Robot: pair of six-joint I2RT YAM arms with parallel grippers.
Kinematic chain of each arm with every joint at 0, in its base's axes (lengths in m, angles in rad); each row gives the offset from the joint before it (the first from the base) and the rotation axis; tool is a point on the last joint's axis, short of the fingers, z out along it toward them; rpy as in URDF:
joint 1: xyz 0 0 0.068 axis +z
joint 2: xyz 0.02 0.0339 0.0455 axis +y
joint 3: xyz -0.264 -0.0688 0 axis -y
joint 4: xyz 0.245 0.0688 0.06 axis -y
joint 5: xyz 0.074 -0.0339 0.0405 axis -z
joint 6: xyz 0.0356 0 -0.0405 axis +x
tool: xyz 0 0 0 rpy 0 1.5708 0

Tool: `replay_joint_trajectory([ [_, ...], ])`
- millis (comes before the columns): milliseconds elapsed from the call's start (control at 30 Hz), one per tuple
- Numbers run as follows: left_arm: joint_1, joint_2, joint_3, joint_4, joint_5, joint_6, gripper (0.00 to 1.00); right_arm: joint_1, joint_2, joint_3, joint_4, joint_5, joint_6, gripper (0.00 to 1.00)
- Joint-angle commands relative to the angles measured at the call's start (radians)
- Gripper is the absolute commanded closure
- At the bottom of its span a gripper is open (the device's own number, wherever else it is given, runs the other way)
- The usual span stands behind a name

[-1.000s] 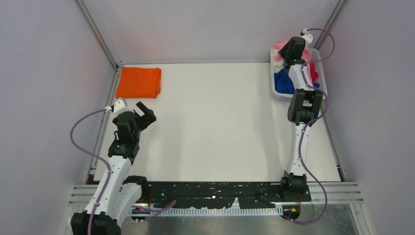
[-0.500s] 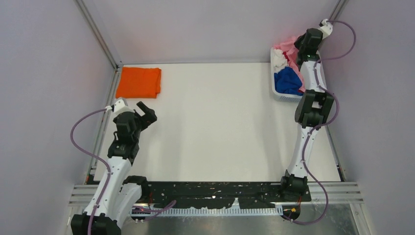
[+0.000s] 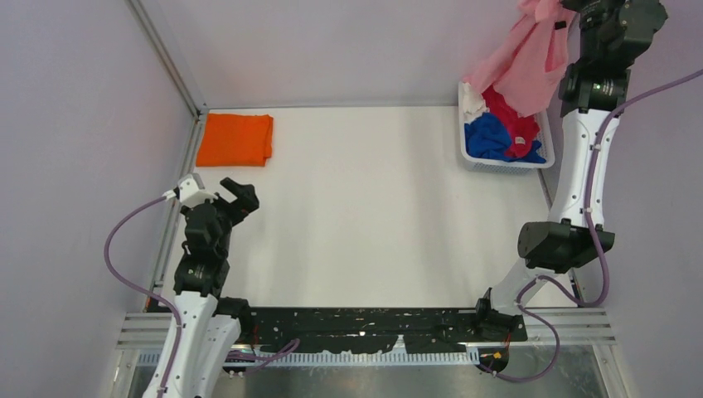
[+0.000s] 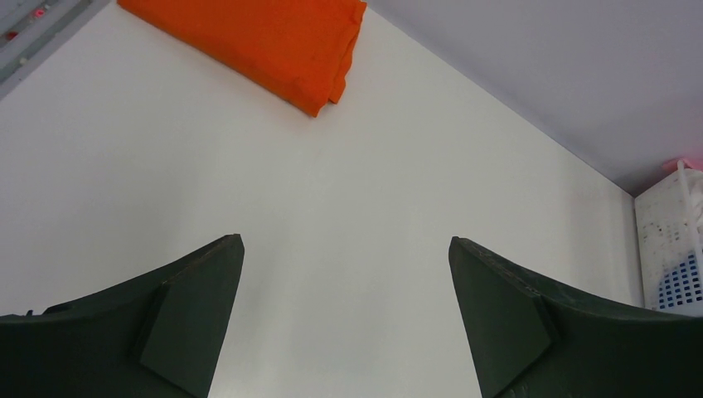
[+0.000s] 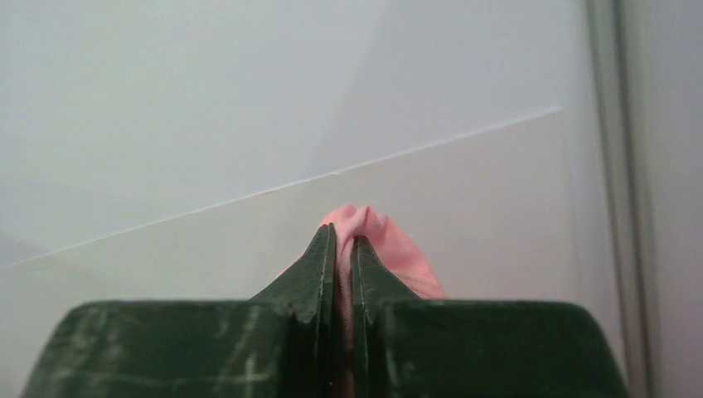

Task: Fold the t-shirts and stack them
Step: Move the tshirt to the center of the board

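My right gripper is raised high over the back right corner, shut on the light pink t-shirt, which hangs down with its lower end still at the basket. In the right wrist view the pink cloth is pinched between the jaws of the right gripper. The royal blue shirt, magenta-red shirt and white shirt lie in the basket. The folded orange t-shirt lies at the back left of the table; it also shows in the left wrist view. My left gripper is open and empty, in front of the orange shirt.
The white mesh basket also shows at the right edge of the left wrist view. Grey walls with metal corner rails close in the white table on three sides. The arm bases stand on a black rail at the near edge.
My right arm has risen from the basket, pulling the pink t-shirt up and out with it. My left gripper has risen slightly.
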Motion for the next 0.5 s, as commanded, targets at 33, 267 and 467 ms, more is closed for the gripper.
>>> replay_joint_trajectory([
  [33, 0.002, -0.052, -0.001, -0.045, -0.011, 0.0, 0.01, 0.011, -0.09, 0.047, 0.082, -0.411, 0.232, 0.95],
  [267, 0.003, -0.093, -0.016, -0.05, 0.047, -0.015, 0.01, 0.179, -0.124, 0.115, 0.144, -0.67, 0.459, 0.95],
  [467, 0.002, -0.101, 0.016, -0.129, 0.033, -0.021, 0.01, 0.507, -0.248, 0.012, -0.024, -0.61, 0.18, 0.95],
])
